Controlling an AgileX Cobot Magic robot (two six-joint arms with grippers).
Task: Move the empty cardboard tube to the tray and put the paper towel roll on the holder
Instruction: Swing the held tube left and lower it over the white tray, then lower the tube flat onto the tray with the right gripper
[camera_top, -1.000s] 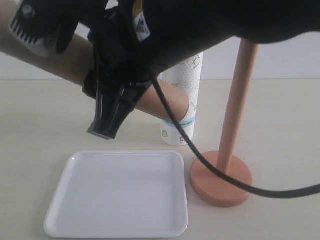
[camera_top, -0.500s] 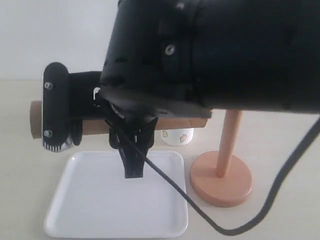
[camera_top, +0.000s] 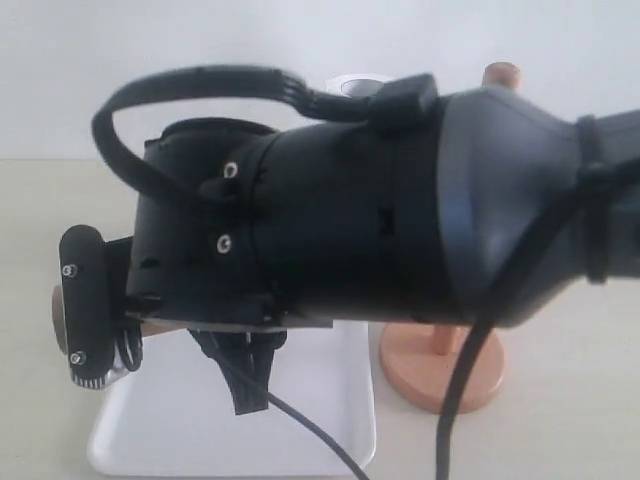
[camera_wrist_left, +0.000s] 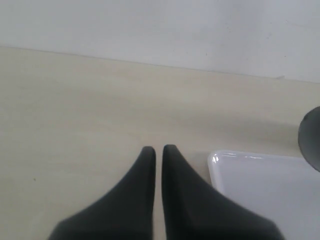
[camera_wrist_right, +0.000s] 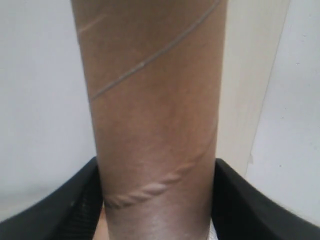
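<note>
Two black fingers of the right gripper (camera_wrist_right: 157, 215) press against opposite sides of the empty cardboard tube (camera_wrist_right: 155, 100), holding it firmly. In the exterior view the right arm (camera_top: 400, 220) fills the middle of the frame and hides most of the tube. Only the tube's brown end shows at the left edge, level with the far side of the tray (camera_top: 170, 430), which lies at the lower left. The tube does not touch the tray. The holder (camera_top: 430, 375) stands just right of the tray, its rounded rod top peeking above the arm at the upper right. A white sliver of the paper towel roll (camera_top: 358, 85) shows at the top centre behind the cable. The left gripper (camera_wrist_left: 159, 150) has its fingers drawn to a thin slit with nothing between them, over the table (camera_wrist_left: 75, 100) beside a corner of the tray.
</note>
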